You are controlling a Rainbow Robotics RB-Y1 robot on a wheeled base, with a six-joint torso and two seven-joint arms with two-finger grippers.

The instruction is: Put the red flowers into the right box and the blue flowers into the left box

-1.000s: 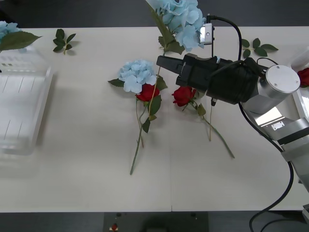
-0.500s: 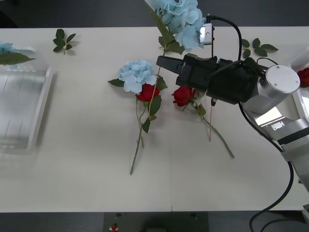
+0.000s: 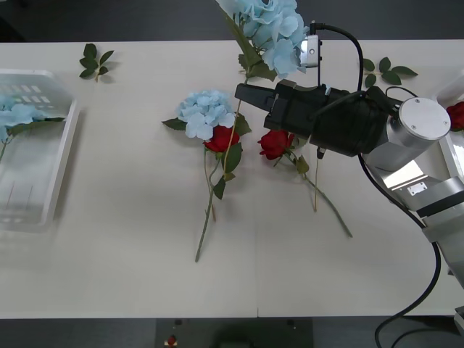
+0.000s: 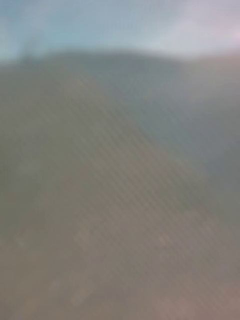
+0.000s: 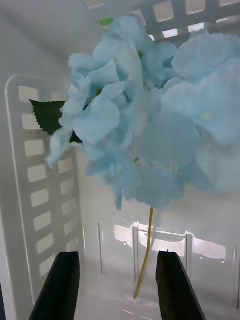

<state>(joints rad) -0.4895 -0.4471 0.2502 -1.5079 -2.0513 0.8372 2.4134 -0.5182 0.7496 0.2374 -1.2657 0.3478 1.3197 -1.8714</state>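
A blue flower (image 5: 145,125) lies in the left box (image 5: 45,165), and my left gripper (image 5: 117,256) hangs open over its stem end, its black fingers either side of the stem (image 5: 145,250) without touching it. From the front, that blue flower (image 3: 16,116) rests inside the left box (image 3: 64,145). My right gripper (image 3: 241,96) is shut on the thin stem of a second blue flower (image 3: 270,29), held high over the table's middle. A third blue flower (image 3: 206,112) and two red flowers (image 3: 221,138) (image 3: 275,143) lie on the table below it. Another red flower (image 3: 457,114) sits by the right box (image 3: 451,90).
Loose green leaf sprigs lie at the back left (image 3: 96,59) and back right (image 3: 388,70). The right arm's silver joints (image 3: 424,119) and black cable (image 3: 428,275) reach over the table's right side. The stems of the red flowers trail toward the front edge.
The blue flower at the far left has dropped from above the left box's back edge down into the box. The right arm and its raised flower have not moved.
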